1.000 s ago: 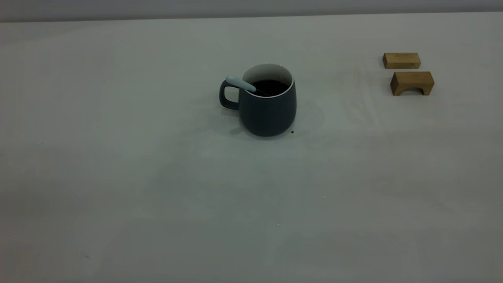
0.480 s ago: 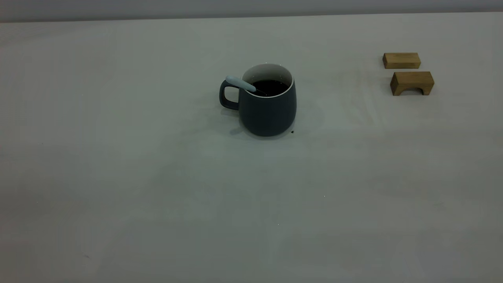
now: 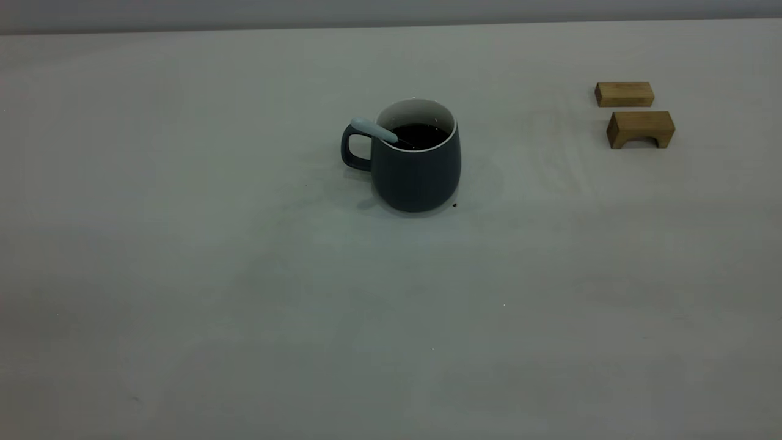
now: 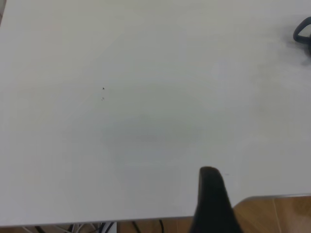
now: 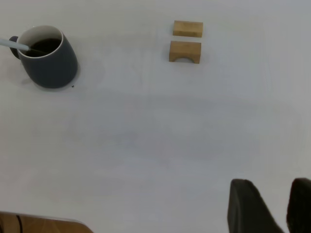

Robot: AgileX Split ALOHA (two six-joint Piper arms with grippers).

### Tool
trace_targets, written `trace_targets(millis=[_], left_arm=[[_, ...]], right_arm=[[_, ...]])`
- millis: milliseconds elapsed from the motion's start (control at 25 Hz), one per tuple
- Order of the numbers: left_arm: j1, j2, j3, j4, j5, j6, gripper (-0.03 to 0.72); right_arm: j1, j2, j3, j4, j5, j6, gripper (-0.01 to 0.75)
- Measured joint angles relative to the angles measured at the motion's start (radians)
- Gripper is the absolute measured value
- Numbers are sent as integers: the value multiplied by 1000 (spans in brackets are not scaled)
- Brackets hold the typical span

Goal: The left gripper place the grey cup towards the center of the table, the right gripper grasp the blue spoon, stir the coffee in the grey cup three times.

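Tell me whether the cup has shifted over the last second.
No. In the exterior view the cup keeps the same gap to the wooden blocks, and the speck at its base stays put.

No text, label, brand, number or sign can be read in any view. The grey cup (image 3: 415,165) has a plain matte wall, the blue spoon (image 3: 374,130) has a bare handle, the two wooden blocks (image 3: 624,94) show only grain, and the surface (image 3: 244,305) carries a few dark specks but no markings.
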Motion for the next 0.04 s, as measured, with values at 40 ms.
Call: trace_targets(millis=[40], left_arm=[[0,0,0,0,0,0,563]], right_arm=[[0,0,0,0,0,0,241]])
